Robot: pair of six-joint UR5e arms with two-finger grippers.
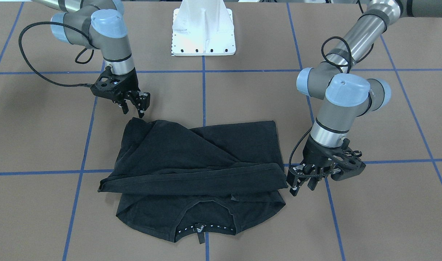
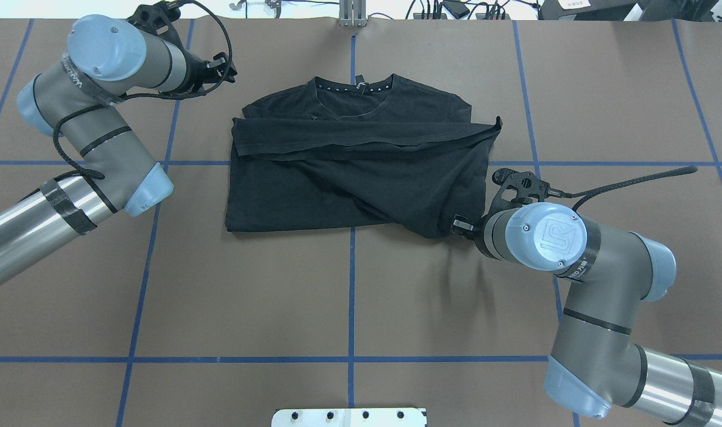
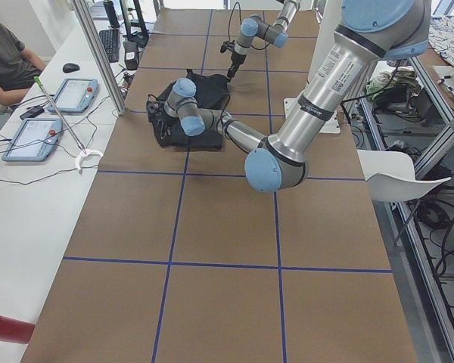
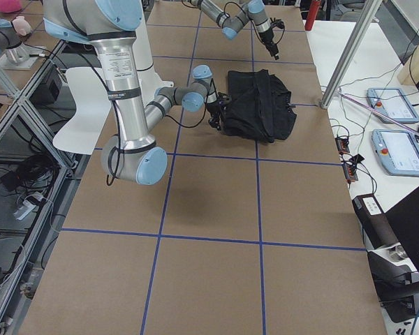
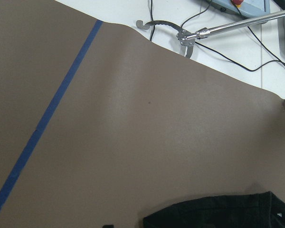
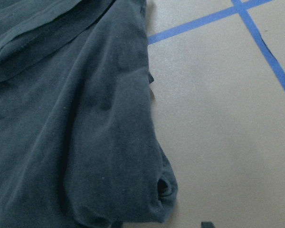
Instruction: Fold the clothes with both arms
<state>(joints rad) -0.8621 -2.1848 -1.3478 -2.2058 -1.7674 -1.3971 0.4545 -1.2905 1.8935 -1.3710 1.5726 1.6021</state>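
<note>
Black T-shirt (image 1: 206,152) mid-table on brown surface (image 1: 242,94) with blue tape lines (image 1: 204,90). Part folded: one layer lying over the body, hem band (image 1: 192,175) slanting across just short of the collar (image 1: 199,224). Collar end toward operators' side. Left gripper (image 1: 302,189) low, just beside hem band's end, fingers spread, nothing between. Right gripper (image 1: 134,112) at the opposite corner on the robot's side, fingers apart too, gripping nothing. Cannot tell whether a fingertip touches cloth.

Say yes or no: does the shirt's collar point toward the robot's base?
No, the collar of the T-shirt lies on the side away from the white base stand.
</note>
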